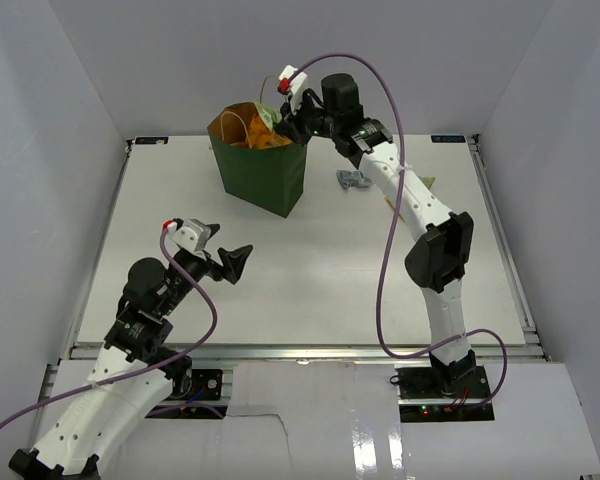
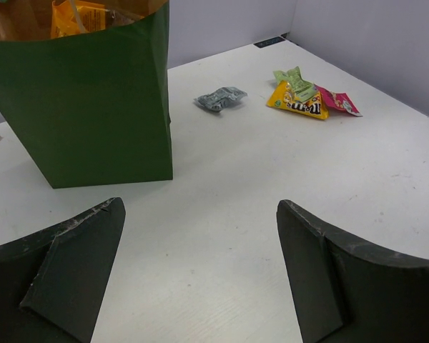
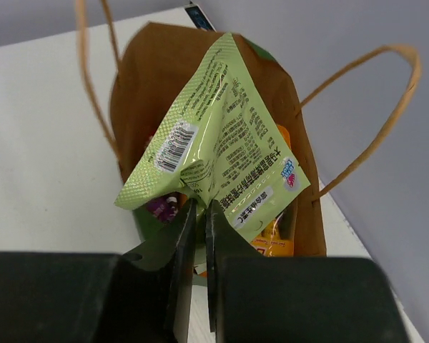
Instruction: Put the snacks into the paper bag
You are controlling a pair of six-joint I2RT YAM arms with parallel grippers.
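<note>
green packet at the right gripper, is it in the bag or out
Not in yet: the right gripper is shut on the green packet, holding it at the paper bag's open mouth.

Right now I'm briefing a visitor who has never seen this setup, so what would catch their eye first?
The dark green paper bag stands far back on the table, and the right jaws pinch a light-green packet above its open mouth. Beside the bag, a grey packet, a yellow packet and a pink packet lie on the table; the left jaws hang wide open, empty.
</note>
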